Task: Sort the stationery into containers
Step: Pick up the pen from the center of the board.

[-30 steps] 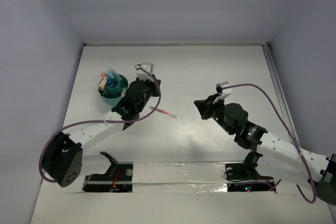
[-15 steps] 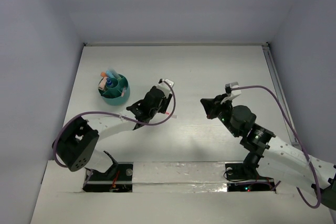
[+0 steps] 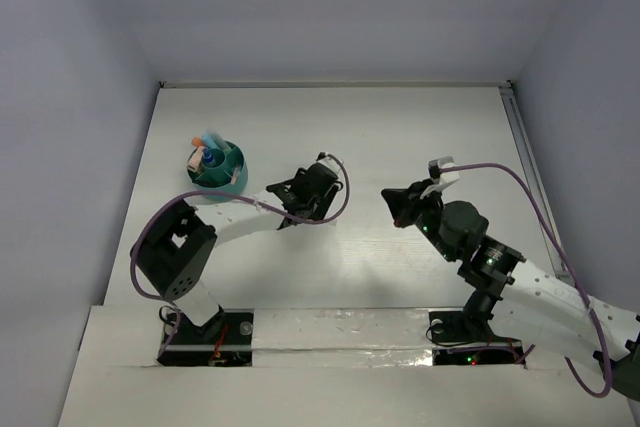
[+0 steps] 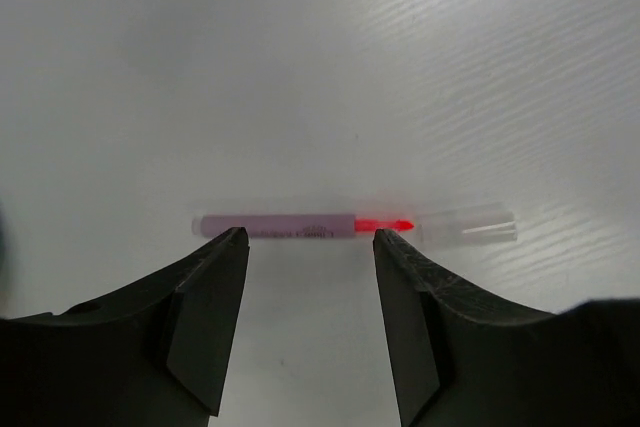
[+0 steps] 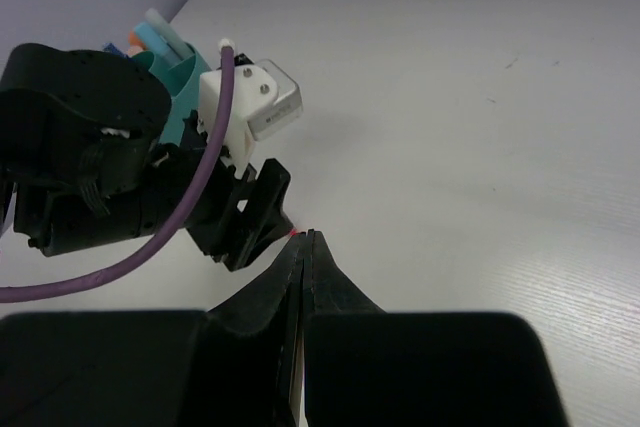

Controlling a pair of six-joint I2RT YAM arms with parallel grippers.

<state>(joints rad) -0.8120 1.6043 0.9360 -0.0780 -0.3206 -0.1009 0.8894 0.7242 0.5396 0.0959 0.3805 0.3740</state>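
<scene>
The only writing we can find on the stationery is a short line of dark print along the barrel of the pink pen [image 4: 278,226], and it is too small to read. We see no brand or label on anything else, apart from small lettering on the white housing of the left arm's wrist.

The pink pen lies flat on the white table [image 4: 300,47], left of the table's middle and well in from every edge. In the left wrist view it lies crosswise just beyond the fingertips of the left claw [image 4: 310,245]. Its blunt end pokes out past the left finger, and its red tip [image 4: 392,225] sits just beyond the right finger. A clear cap [image 4: 465,226] continues the line of the pen further to the right. The left claw stands open, with its two fingers well apart. It has hold of nothing, and the barrel lies across the mouth of the gap.

The right claw [image 5: 303,239] is closed, its fingers pressed together with nothing between them. It points toward the left claw from close by.

The teal pot [image 3: 233,181] stands towards the table's far left corner, apart from both claws. Orange, blue and pale pens [image 3: 205,151] stand up in it; we cannot tell which compartment each occupies.
</scene>
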